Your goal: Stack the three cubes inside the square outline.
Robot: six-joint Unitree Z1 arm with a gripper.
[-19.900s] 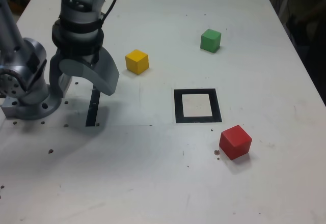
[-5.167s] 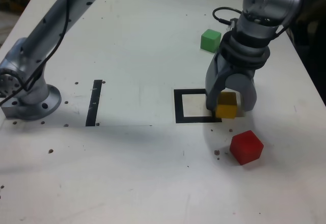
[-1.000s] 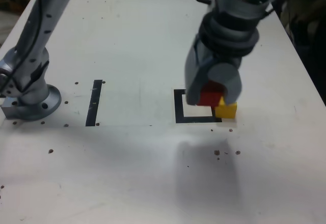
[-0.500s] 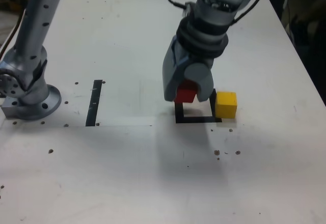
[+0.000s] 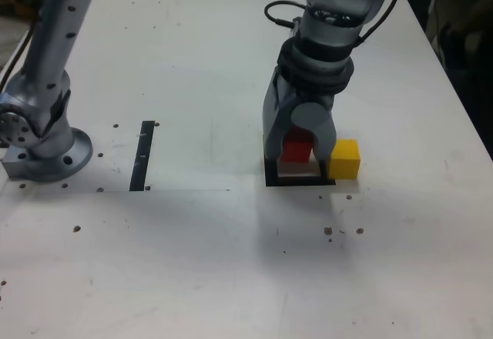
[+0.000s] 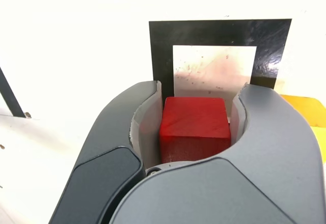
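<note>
The place looks like a robotics lab or test bench: a bare white table (image 5: 192,46) peppered with small screw holes carries the bolted-down metal base (image 5: 42,142) of an arm, with black tape markings (image 5: 142,156) laid out on it.

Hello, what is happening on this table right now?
A robot arm holds the red cube in its end effector, directly above the square outline; the cube is not set down yet. The yellow cube sits on the table just beside the outline, on the exterior view's right, not inside it. No green cube is visible in either view.
</note>
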